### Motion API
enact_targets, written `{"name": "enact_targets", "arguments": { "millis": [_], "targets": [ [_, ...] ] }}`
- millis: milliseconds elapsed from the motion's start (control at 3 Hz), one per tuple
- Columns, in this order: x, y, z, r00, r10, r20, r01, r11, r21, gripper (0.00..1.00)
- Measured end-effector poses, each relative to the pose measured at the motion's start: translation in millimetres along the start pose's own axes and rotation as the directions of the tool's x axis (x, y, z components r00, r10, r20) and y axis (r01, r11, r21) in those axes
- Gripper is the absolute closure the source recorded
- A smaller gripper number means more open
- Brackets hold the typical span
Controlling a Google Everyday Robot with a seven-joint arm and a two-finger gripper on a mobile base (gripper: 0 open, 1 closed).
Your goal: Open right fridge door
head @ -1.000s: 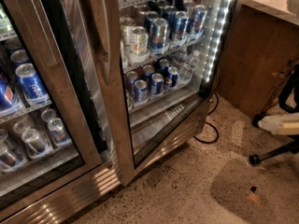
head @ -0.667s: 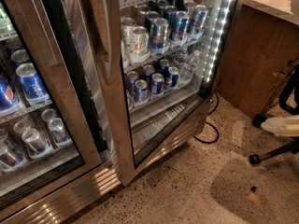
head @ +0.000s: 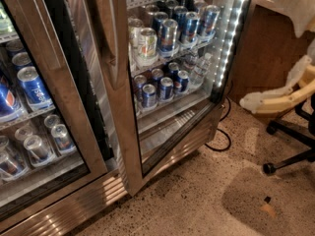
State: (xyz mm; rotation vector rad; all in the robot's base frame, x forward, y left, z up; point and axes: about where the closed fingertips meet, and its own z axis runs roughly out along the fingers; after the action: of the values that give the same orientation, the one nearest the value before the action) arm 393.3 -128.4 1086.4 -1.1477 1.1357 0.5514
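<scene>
The right fridge door point(head: 162, 77) stands ajar. Its handle-side steel frame sits forward of the left door point(head: 44, 112), and a dark gap point(head: 74, 77) with the gasket edge shows between the two. Its long vertical handle point(head: 112, 48) runs down the frame's upper part, with nothing touching it. Through the glass, cans point(head: 167, 33) stand in rows on two wire shelves, lit by a strip of white lights point(head: 228, 43) along the hinge side. The fridge point(head: 74, 208) has a ribbed steel grille at its base, which meets the speckled floor point(head: 197, 200). Behind the left door sit blue Pepsi cans point(head: 32, 86).

A black cable point(head: 222, 139) loops on the floor by the fridge's right corner. Past it stands a wooden cabinet point(head: 275, 53). The cream-coloured end effector point(head: 249, 102) hangs low in front of that cabinet, well apart from the handle and holding nothing. It is fully open. A black chair base point(head: 290, 159) with castors stands on the floor below it.
</scene>
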Motion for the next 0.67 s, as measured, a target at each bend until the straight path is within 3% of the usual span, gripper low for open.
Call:
{"name": "enact_targets", "arguments": {
  "millis": [333,667],
  "targets": [
    [5,-17,52,0.989,0.07,0.131,-0.057,0.9934,-0.1,0.1],
    [8,-22,68,0.983,0.098,0.158,-0.077,0.9879,-0.135,0.14]
  ]
}}
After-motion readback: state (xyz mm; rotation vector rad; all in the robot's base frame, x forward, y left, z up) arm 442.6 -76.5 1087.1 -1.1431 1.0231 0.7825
